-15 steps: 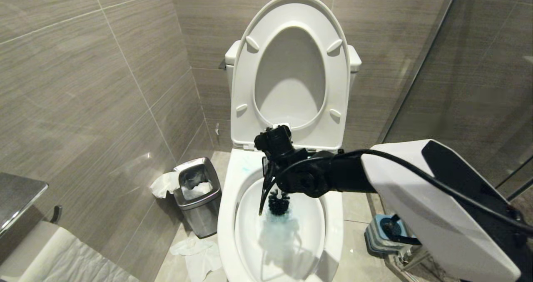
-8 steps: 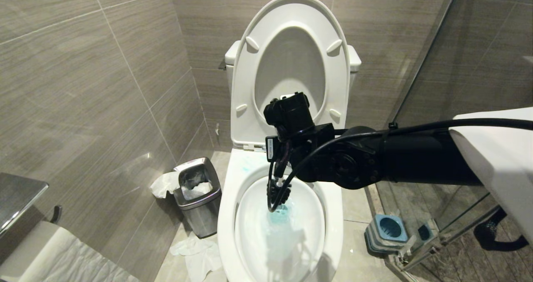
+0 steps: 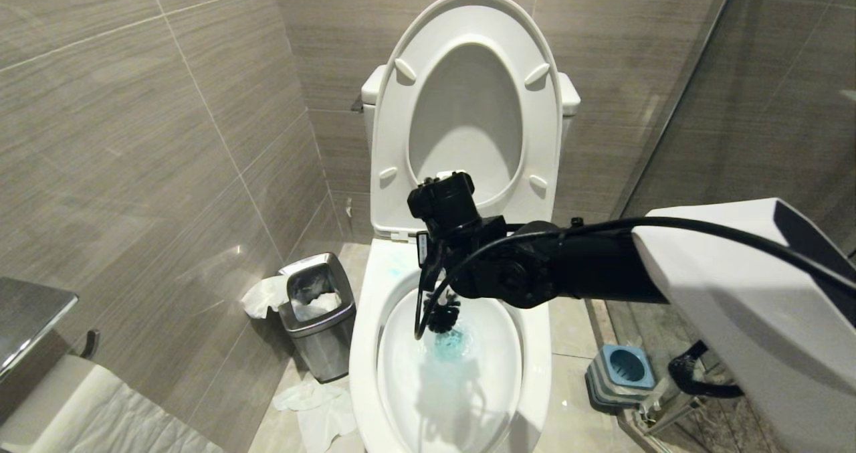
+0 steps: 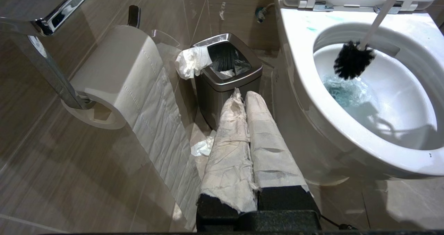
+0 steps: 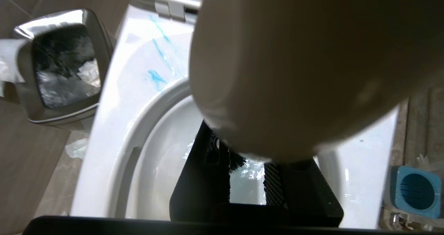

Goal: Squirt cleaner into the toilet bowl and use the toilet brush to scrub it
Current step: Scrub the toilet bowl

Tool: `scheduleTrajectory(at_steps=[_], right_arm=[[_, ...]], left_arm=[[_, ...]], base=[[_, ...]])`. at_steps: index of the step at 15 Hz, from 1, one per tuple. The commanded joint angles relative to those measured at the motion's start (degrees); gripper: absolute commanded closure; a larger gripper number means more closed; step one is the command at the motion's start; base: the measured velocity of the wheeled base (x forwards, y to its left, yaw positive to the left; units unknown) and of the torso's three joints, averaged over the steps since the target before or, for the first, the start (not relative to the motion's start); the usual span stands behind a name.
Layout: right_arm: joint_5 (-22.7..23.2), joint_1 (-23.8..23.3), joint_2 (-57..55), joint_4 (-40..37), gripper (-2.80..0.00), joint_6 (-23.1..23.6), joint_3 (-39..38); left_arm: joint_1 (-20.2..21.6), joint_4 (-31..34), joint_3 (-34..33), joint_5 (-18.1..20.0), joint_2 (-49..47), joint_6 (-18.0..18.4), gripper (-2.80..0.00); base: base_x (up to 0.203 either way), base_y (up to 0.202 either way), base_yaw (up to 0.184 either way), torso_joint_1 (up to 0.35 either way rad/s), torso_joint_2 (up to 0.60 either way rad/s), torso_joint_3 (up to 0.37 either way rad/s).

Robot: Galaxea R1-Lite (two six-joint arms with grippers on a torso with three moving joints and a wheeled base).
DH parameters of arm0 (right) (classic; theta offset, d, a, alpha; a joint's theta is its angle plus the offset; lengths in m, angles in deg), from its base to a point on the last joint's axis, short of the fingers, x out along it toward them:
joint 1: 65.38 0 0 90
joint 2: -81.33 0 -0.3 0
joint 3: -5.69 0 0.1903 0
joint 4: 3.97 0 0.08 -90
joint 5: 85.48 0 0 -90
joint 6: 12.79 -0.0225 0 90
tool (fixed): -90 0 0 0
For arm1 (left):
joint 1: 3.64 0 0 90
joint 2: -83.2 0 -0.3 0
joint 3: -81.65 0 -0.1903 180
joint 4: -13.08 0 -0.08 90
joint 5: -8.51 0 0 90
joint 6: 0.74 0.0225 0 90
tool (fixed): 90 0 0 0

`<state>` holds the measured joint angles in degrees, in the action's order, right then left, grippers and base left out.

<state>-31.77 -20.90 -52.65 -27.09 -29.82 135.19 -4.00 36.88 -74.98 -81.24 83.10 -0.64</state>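
Note:
The white toilet bowl [image 3: 364, 346] stands open with seat and lid raised. My right gripper [image 3: 436, 272] hangs over it, pointing down, shut on the toilet brush handle [image 4: 378, 18]. The handle's rounded tip [image 5: 295, 65] fills the right wrist view above the black fingers [image 5: 275, 183]. The black bristle head [image 3: 443, 316] dips at the water's back edge. Cleaner tints the water teal [image 3: 456, 342] and streaks the rim blue [image 5: 158, 77]. My left gripper [image 4: 244, 98], its fingers wrapped in paper, is shut and empty, low beside the bowl [image 4: 305, 61].
A steel waste bin [image 3: 317, 312] with paper sits left of the toilet, crumpled tissue [image 3: 317, 406] on the floor before it. The blue-grey brush holder [image 3: 622, 369] stands on the right by a glass partition. A toilet paper roll [image 4: 114, 72] hangs at near left.
My right wrist rose over the bowl and has come back down, carrying the brush head with it. The teal in the water now looks stronger and more churned. The left gripper is still.

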Motion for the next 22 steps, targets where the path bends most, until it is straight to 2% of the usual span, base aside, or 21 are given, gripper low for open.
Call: scheduleTrajectory(at_steps=[1,3,7,11,14,22], right_arm=[[-0.1,-0.6,-8.1,0.2,0.0,-0.3,3.7],[0.0,-1.6,-12.1,0.2,0.0,-0.2,6.9],[0.2,-3.0,-14.4,0.3,0.0,-0.1,7.3],[0.3,-2.8,-10.3,0.0,0.0,-0.1,7.2],[0.1,-1.6,-2.0,-1.5,0.0,0.1,5.3],[-0.6,4.2,28.1,-3.7,0.0,-0.1,-14.4]], left_arm=[[0.0,0.0,-0.1,0.0,0.0,0.0,0.0],[0.0,0.0,-0.1,0.0,0.0,0.0,0.0],[0.0,0.0,-0.1,0.0,0.0,0.0,0.0],[0.0,0.0,-0.1,0.0,0.0,0.0,0.0],[0.0,0.0,-0.1,0.0,0.0,0.0,0.0],[0.0,0.0,-0.1,0.0,0.0,0.0,0.0]], base=[[0.0,0.0,0.0,0.0,0.0,0.0],[0.0,0.0,0.0,0.0,0.0,0.0],[0.0,0.0,0.0,0.0,0.0,0.0],[0.0,0.0,0.0,0.0,0.0,0.0],[0.0,0.0,0.0,0.0,0.0,0.0],[0.0,0.0,0.0,0.0,0.0,0.0]])
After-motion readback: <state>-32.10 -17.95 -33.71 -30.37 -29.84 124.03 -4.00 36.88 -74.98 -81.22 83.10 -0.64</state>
